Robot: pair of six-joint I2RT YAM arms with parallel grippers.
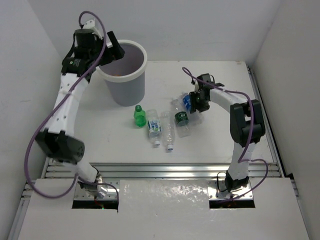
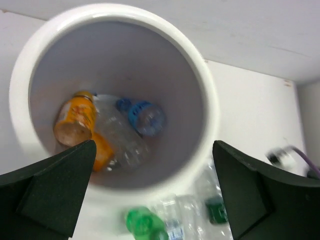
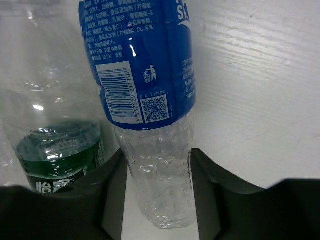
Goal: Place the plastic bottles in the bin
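Bottles lie in two places: some down in the bin, the rest in a loose cluster on the table in front of it; the left gripper hangs over the bin's mouth with its fingers spread wide and nothing between them; its wrist view looks straight down into the bin, where two orange bottles lie against the left wall, a blue-capped bottle lies near the middle, and clear bottles are heaped between them; on the table, from the left, are a green bottle, a clear bottle with a blue-white label, a plain clear bottle and a dark-green-labelled bottle; the right gripper is low at the far right of the cluster, its fingers pressed against both sides of a blue-labelled bottle that lies on the table just beside the dark-green-labelled one.
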